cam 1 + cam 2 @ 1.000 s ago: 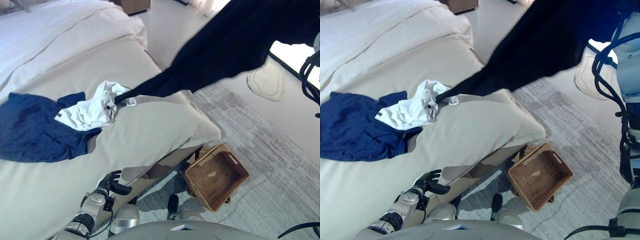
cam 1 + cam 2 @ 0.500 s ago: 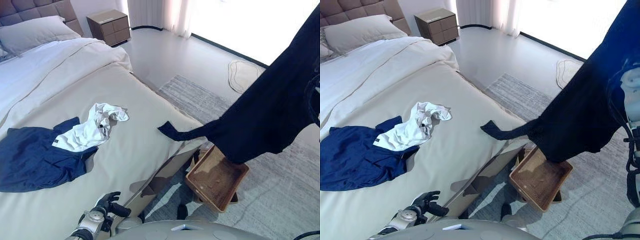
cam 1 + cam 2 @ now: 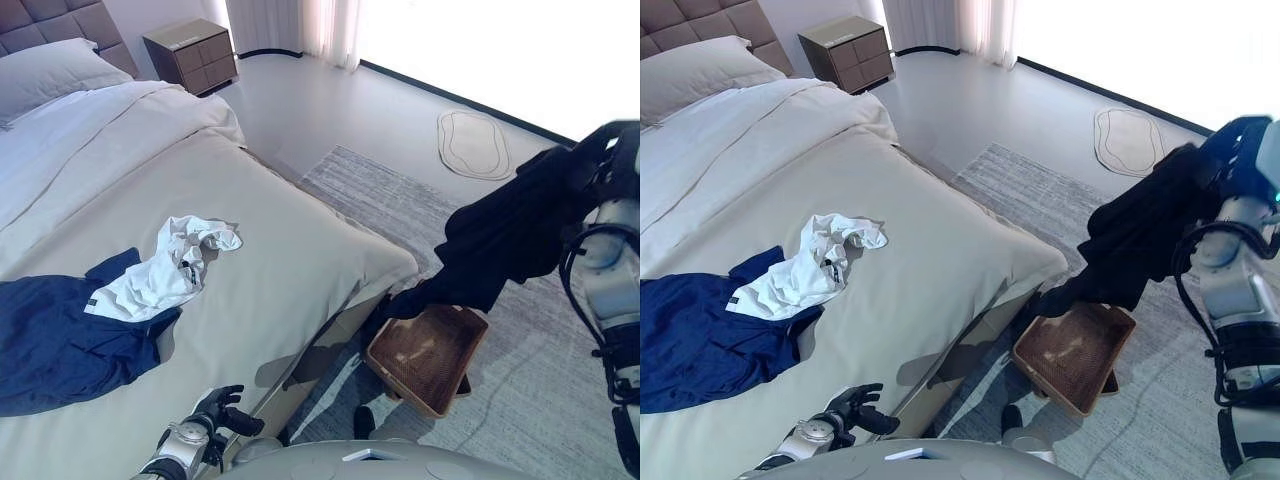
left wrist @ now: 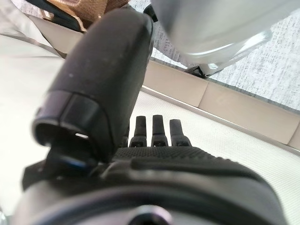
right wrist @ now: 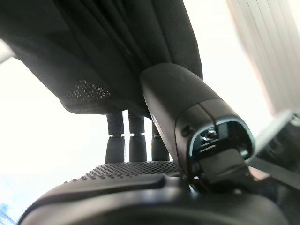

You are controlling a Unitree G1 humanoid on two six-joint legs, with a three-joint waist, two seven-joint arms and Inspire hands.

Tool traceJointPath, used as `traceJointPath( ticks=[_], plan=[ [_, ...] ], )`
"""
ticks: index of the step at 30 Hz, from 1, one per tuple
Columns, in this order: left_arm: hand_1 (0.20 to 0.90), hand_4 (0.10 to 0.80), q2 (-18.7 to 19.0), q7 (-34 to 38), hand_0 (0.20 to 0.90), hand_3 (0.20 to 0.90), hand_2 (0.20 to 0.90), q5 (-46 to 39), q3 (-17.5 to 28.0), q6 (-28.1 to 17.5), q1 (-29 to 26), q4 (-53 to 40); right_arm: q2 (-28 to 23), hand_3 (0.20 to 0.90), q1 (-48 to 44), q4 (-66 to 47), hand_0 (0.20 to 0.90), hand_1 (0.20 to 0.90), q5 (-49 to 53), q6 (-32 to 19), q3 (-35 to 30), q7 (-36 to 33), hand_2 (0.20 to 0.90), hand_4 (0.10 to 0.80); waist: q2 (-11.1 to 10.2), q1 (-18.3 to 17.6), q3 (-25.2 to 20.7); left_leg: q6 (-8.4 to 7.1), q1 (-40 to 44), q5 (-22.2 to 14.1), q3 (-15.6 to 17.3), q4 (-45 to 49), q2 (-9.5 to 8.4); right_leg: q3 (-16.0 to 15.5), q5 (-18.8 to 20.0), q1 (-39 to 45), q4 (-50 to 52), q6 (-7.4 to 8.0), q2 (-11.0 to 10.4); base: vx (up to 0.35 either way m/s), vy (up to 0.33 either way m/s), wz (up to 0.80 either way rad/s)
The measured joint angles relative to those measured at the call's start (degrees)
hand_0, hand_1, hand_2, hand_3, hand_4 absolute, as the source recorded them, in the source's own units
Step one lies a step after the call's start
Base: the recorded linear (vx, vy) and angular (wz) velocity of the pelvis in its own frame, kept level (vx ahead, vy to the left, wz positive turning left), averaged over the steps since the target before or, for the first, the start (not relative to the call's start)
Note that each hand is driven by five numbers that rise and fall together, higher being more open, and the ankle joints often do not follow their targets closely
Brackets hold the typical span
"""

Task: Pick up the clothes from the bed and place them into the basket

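One black garment (image 3: 1140, 235) above basket (image 3: 1072, 343) rim.

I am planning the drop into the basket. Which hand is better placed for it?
The right hand: it grips the black garment, which hangs directly over the basket. The left hand is empty, low over the bed near its edge.

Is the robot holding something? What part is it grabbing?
Yes. The right hand pinches a black garment by a bunched upper part, so the rest hangs down over the basket. The left hand holds nothing.
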Motion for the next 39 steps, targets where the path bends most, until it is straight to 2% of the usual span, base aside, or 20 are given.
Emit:
traceJointPath(
  ticks=[5, 6, 10, 12, 16, 18, 21, 22, 27, 32, 36, 39],
  plan=[
    [0.9, 0.8, 0.1, 0.0, 0.9, 0.9, 0.9, 0.0, -1.1, -1.1, -0.2, -0.1, 1.7, 0.2, 0.2, 3.4, 0.3, 0.3, -0.1, 0.1, 0.4, 0.5, 0.3, 0.1, 1.7, 0.2, 0.2, 0.1, -1.6, -0.1, 0.5, -0.2, -0.08, 0.2, 0.0, -1.9, 0.0, 0.03, -0.2, -0.136, -0.075, -0.05],
    [0.9, 0.8, 0.1, 0.1, 0.9, 0.9, 0.9, -0.1, -1.8, -1.2, -0.6, -0.3, 1.7, 0.2, 0.0, 4.7, 0.3, 0.3, -0.3, 0.0, 0.9, 0.4, 0.3, 0.1, 2.3, 0.2, 0.5, 0.14, -2.9, 0.3, 0.5, 0.0, -0.15, 0.3, 0.5, -3.4, 0.1, 0.55, -0.3, -0.186, -0.041, -0.03],
    [0.9, 0.8, 0.1, 1.0, 0.9, 0.9, 0.9, -1.6, -4.2, -2.6, -3.6, -0.9, 1.9, 0.2, -2.9, 12.3, 0.3, 0.3, -0.5, 0.0, 5.3, 0.1, 0.3, 0.1, 4.2, 0.4, 3.7, 0.23, -7.5, 2.1, 0.4, 0.0, -0.29, 0.3, 2.2, -7.9, 0.1, 0.54, -0.3, -0.224, -0.041, -0.01],
    [0.9, 0.8, -0.2, 1.8, 0.9, 0.9, 0.9, -3.1, -5.1, -4.0, -6.2, -1.6, 2.0, 0.2, -5.6, 16.0, 0.3, 0.3, -0.5, 0.1, 7.0, 0.1, 0.3, 0.1, 6.2, 0.5, 8.2, 0.19, -9.5, 3.0, 0.2, 0.0, -0.33, 0.2, 3.2, -9.9, 0.1, 0.51, -0.3, -0.19, -0.008, 0.02],
    [0.9, 0.8, -0.4, 2.8, 0.9, 0.9, 0.9, -5.9, -5.6, -6.1, -9.2, -3.9, 2.1, 0.2, -12.1, 22.2, 0.3, 0.3, -0.6, 0.9, 10.6, 0.0, 0.3, 0.1, 9.6, 0.4, 13.6, -0.03, -13.6, 4.5, -0.1, 0.0, -0.3, 0.1, 4.4, -13.8, 0.1, 0.44, -0.3, -0.107, -0.006, 0.02],
    [0.9, 0.8, -0.5, 3.5, 0.9, 0.9, 0.9, -7.9, -6.0, -7.4, -10.6, -5.7, 2.1, 0.2, -15.4, 24.8, 0.3, 0.3, -0.7, 3.7, 12.5, 0.1, 0.3, 0.1, 11.7, 0.6, 16.9, -0.26, -15.3, 5.2, -0.3, 0.1, -0.1, -0.1, 4.9, -15.6, 0.4, -0.12, -0.1, -0.065, -0.025, 0.05],
    [0.9, 0.8, -0.6, 3.7, 0.9, 0.9, 0.9, -9.3, -6.7, -9.0, -11.3, -7.6, 2.1, 0.203, -19.1, 29.9, 0.302, 0.302, -0.5, 6.6, 14.0, 0.4, 0.302, 0.103, 13.7, 0.8, 20.3, -1.04, -16.5, 6.0, -1.3, 0.1, -0.03, -1.3, 5.0, -16.2, 0.4, -0.21, -0.1, -0.033, -0.069, 0.16],
    [0.9, 0.8, -0.5, 3.7, 0.9, 0.9, 0.9, -9.8, -7.3, -9.0, -11.7, -7.6, 2.4, 0.9, -19.7, 32.4, 0.9, 0.9, -0.3, 7.3, 14.1, 1.1, 0.9, 0.8, 13.8, 1.2, 20.3, -1.32, -17.2, 6.2, -1.7, 0.1, 0.01, -1.6, 4.9, -16.8, 0.4, -0.21, -0.1, -0.033, -0.093, 0.21],
    [0.9, 0.8, -0.4, 3.7, 0.9, 0.9, 0.9, -11.4, -7.5, -9.6, -13.4, -7.8, 3.4, 0.9, -23.3, 39.1, 0.9, 0.9, 0.5, 7.9, 14.6, 1.7, 0.9, 0.8, 13.7, 2.3, 20.3, -2.0, -21.1, 7.4, -3.7, 0.1, -0.07, -3.5, 4.9, -19.8, 0.7, -0.23, -0.2, -0.037, -0.06, 0.21],
    [0.9, 0.8, -0.3, 3.9, 0.9, 0.9, 0.9, -11.5, -7.8, -10.0, -13.6, -9.8, 3.5, 0.9, -27.5, 39.1, 0.9, 0.9, 1.1, 7.8, 14.6, 1.1, 0.9, 0.8, 13.7, 3.9, 20.3, -2.12, -22.6, 7.8, -4.2, 0.1, -0.1, -4.5, 4.9, -21.3, 1.6, -0.19, -0.3, -0.019, -0.019, 0.1],
    [0.9, 0.8, 0.1, 3.9, 0.9, 0.9, 0.9, -11.5, -7.8, -9.7, -13.5, -10.0, 3.4, 0.9, -29.8, 37.6, 0.9, 0.9, 0.8, 7.7, 15.9, 1.1, 0.9, 0.8, 13.2, 4.4, 20.7, -2.15, -22.6, 7.8, -4.4, 0.1, -0.05, -4.7, 4.8, -21.1, 1.6, -0.13, -0.2, 0.01, -0.007, 0.02],
    [0.9, 0.8, 0.9, 4.0, 0.9, 0.9, 0.9, -11.5, -7.3, -8.9, -13.5, -10.0, 3.3, 0.9, -28.8, 30.9, 0.9, 0.9, 2.6, 7.1, 14.8, -0.9, 0.9, 0.8, 11.7, 4.3, 21.7, -2.15, -22.5, 7.8, -4.4, 0.1, -0.03, -4.8, 4.9, -20.9, 1.5, -0.16, -0.1, 0.054, 0.013, 0.01]
  ],
)
